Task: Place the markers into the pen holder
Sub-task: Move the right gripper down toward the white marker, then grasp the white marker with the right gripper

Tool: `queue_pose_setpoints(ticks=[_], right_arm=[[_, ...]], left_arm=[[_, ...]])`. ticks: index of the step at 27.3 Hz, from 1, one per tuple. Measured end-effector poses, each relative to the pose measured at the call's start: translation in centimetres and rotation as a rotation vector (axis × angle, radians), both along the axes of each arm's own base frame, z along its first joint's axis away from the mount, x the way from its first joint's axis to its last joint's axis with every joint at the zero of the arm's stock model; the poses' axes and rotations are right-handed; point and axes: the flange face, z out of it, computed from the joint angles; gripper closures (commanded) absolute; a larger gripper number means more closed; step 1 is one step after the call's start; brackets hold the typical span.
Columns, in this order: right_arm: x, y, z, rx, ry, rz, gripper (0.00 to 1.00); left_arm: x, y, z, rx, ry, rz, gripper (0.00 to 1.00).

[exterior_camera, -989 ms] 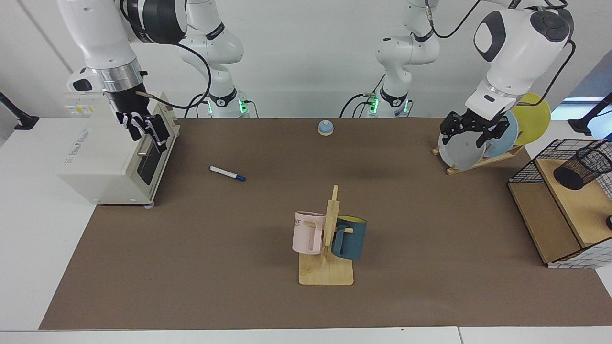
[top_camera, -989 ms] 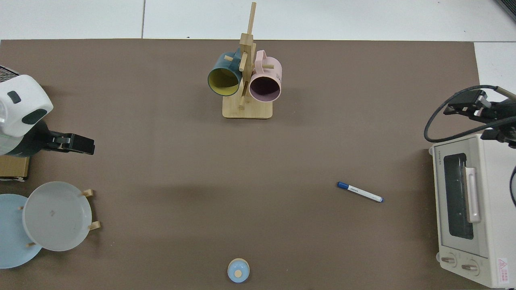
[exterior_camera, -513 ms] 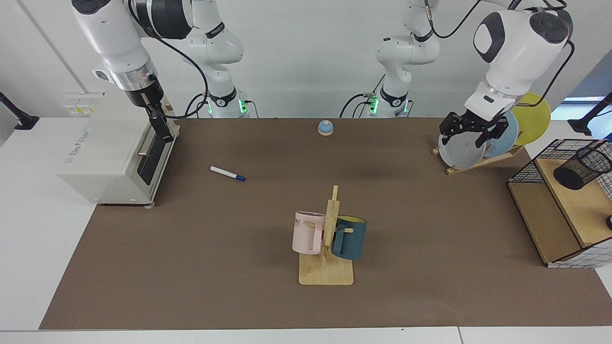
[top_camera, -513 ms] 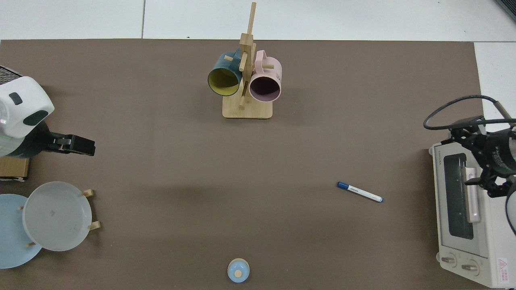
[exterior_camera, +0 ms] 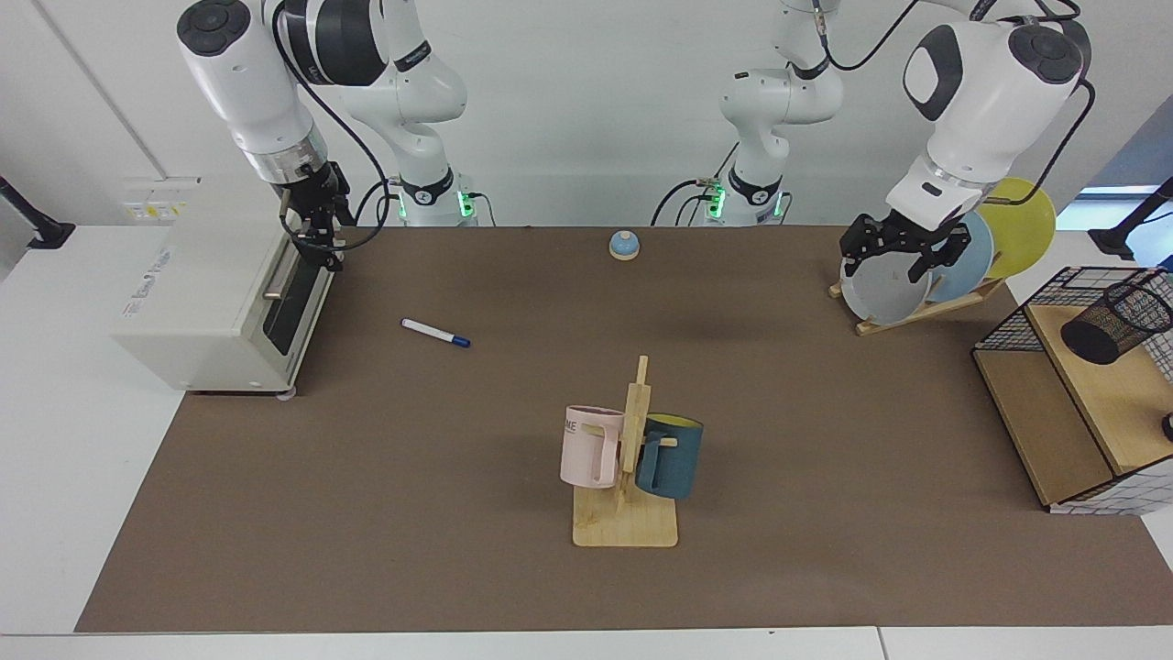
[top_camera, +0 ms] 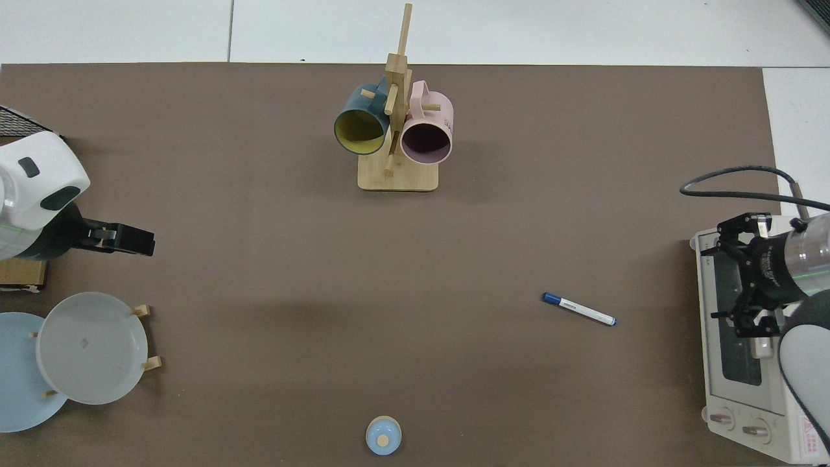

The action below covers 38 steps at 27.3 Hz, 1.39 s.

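Marker (exterior_camera: 435, 332): flat on counter (exterior_camera: 513, 385), near toaster oven (exterior_camera: 220, 302). Pen holder (exterior_camera: 1118, 323): tipped in wire basket (exterior_camera: 1008, 321). Right claw (exterior_camera: 316, 240): above oven, grip unreadable. Left claw (exterior_camera: 903, 249): spread, empty, before plates (exterior_camera: 880, 289).

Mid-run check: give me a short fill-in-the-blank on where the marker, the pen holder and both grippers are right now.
1. The marker lies flat on the brown ____, held by no gripper.
2. The pen holder lies tipped on the wooden shelf of the black wire ____.
3. The right gripper hangs over the front of the white ____.
4. The left gripper hovers by the rack of ____, away from the pen holder.

Missing words: mat; basket; toaster oven; plates
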Motion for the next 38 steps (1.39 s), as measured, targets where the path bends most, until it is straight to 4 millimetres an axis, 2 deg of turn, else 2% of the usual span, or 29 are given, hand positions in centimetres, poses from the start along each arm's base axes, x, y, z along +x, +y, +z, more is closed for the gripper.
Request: queue_pose_setpoints(ticks=[5,8,17,24,32,38], right_arm=[[-0.1,0.8,0.0,0.036,0.002,-0.019,0.0],[-0.3,0.6,-1.1,0.041,0.024,-0.028,0.0],[-1.0,-0.4,-9.5,0.042,0.073,-0.058,0.0],[-1.0,0.1,-15.7,0.092,0.105,-0.096,0.0],[-2.4,0.2,-20.2,0.094,0.118,-0.112,0.0],[-3.5,0.1,-22.2,0.09,0.124,-0.118,0.0]], left_arm=[[-0.1,0.0,-0.1,0.0,0.001,0.0,0.0],[-0.1,0.0,-0.2,0.0,0.003,0.0,0.0],[-0.1,0.1,-0.3,0.0,0.004,0.002,0.0],[-0.1,0.1,-0.4,0.0,0.004,0.002,0.0],[-0.3,0.2,-0.9,-0.001,-0.017,-0.01,0.0],[-0.9,0.4,-1.4,-0.001,-0.032,-0.021,0.0]])
